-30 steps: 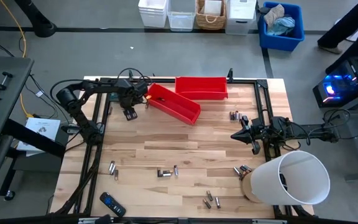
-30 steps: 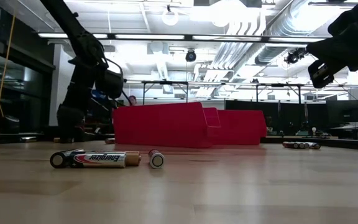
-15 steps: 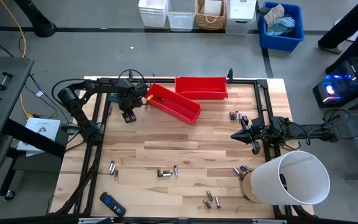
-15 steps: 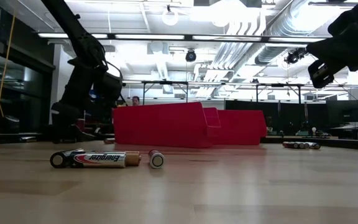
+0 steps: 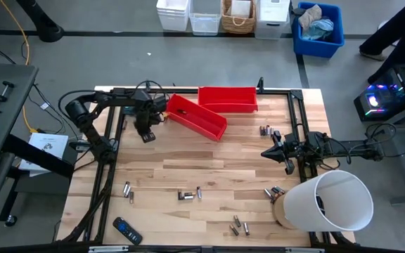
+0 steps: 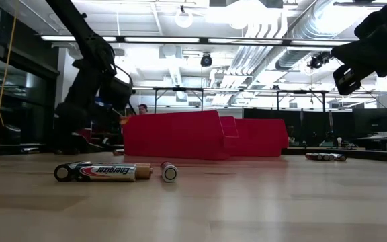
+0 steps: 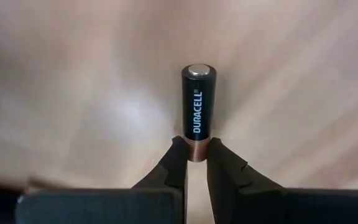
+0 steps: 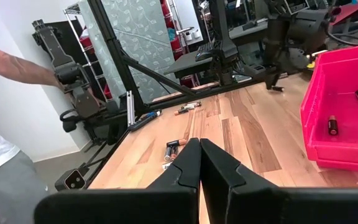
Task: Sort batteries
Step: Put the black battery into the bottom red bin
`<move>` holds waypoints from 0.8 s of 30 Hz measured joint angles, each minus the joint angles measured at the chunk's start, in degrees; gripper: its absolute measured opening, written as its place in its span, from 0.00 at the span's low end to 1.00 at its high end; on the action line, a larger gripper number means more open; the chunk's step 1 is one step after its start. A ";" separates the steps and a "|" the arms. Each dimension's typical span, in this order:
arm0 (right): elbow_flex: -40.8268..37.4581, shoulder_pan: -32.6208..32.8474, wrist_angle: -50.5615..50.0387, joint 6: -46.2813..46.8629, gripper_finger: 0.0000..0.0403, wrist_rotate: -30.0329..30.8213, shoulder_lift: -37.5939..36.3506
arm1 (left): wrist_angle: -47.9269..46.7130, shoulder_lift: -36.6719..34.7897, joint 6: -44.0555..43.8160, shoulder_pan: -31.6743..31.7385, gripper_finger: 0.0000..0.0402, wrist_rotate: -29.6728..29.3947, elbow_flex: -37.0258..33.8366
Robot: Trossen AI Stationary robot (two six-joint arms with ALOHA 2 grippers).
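Left gripper [image 7: 196, 157] is clamped on the copper end of a black battery [image 7: 198, 111], far-left on the table [image 5: 209, 161] beside the tilted red bin [image 5: 197, 117]; only its wrist view shows this. Right gripper [image 8: 200, 157] waits at the right edge, fingers together. Its view shows two batteries [image 8: 345, 111] inside a bin.

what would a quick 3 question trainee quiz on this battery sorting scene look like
1. True or false: the left gripper is shut on a Duracell battery.
2. Which bin lies at an angle on the table? A) the angled red bin nearer the left arm B) the red bin at the far edge
3. Fill in: the right gripper hangs above the table with its jaws ____.

Key: 1 true; it pinches the copper end. 2 A. 3 shut, holding nothing.
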 joint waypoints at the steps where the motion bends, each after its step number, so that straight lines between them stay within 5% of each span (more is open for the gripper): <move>1: 0.00 -0.02 -0.01 0.00 0.00 0.01 0.00 | -1.13 -0.84 -0.03 -0.11 0.05 0.09 -0.02; 5: 0.00 0.01 0.00 -0.02 0.00 0.01 0.00 | -4.10 -6.42 -0.61 -0.15 0.05 1.76 -0.02; 11: 0.00 -0.01 -0.01 -0.01 0.00 0.01 0.00 | 0.08 -19.62 -5.24 -1.01 0.05 13.73 1.25; 17: 0.00 -0.01 -0.01 0.01 0.00 0.01 0.00 | 20.33 -23.22 -14.13 -5.11 0.05 12.45 6.14; 24: 0.00 -0.01 -0.01 -0.01 0.00 0.01 0.02 | 29.42 -11.73 -15.05 -9.57 0.04 -0.15 14.39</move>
